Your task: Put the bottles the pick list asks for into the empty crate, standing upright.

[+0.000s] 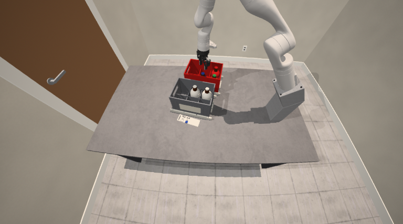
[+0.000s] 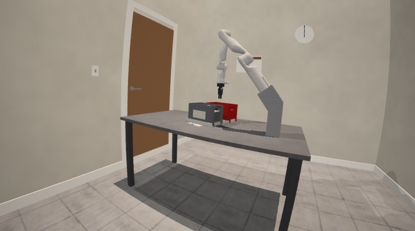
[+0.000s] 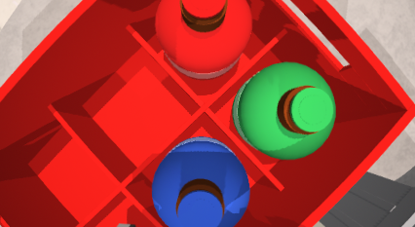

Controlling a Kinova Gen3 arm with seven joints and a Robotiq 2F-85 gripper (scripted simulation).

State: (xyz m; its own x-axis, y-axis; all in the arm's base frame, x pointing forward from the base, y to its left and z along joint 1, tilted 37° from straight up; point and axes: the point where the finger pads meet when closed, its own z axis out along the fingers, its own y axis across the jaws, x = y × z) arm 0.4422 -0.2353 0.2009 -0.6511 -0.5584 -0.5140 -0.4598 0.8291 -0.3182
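Wrist view: red crate (image 3: 375, 81) holds three bottles.

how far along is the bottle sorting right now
Done: two white bottles stand upright in the grey crate. In hand: nothing; the open gripper hovers over the red crate. Left: the pick list shows a blue mark, and the blue bottle sits unpicked.

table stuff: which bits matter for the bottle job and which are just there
Belongs to the job:
- red crate with blue bottle, green bottle, red bottle
- grey crate with two white bottles
- pick list
- gripper, open

Just there:
- door
- wall clock
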